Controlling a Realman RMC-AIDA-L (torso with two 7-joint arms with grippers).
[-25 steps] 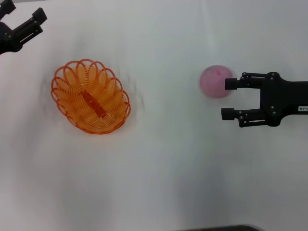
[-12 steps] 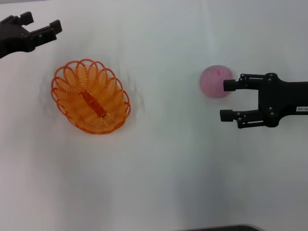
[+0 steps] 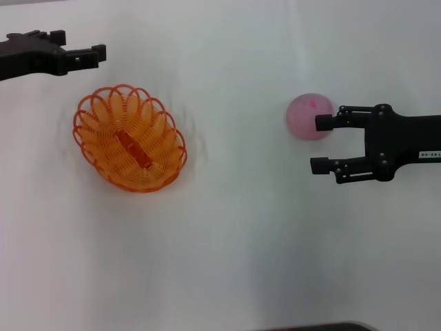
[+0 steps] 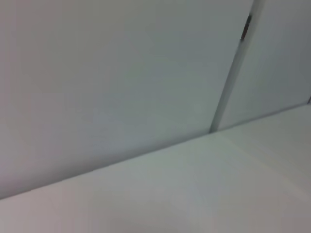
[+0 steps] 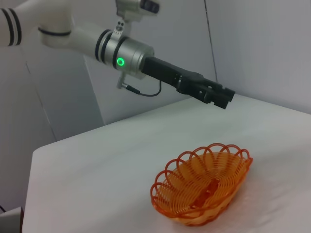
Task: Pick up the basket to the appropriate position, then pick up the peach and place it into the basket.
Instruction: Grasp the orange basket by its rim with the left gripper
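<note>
The orange wire basket (image 3: 129, 138) sits on the white table at the left, and it also shows in the right wrist view (image 5: 204, 187). The pale pink peach (image 3: 307, 116) lies on the table at the right. My right gripper (image 3: 319, 144) is open and points left. Its far finger (image 3: 327, 122) overlaps the peach's right edge, and the peach lies mostly outside the gap. My left gripper (image 3: 81, 48) hovers open beyond the basket's far left rim, apart from it; the right wrist view shows this left gripper (image 5: 221, 96) above the table behind the basket. The left wrist view holds none of these.
A white table (image 3: 234, 248) fills the head view, with bare surface between basket and peach. A grey wall (image 4: 121, 73) with a corner seam stands behind the table's far edge.
My left gripper has swung rightward and turned, coming closer to the basket's far rim. My right gripper has crept a little left beside the peach. Basket and peach have not moved.
</note>
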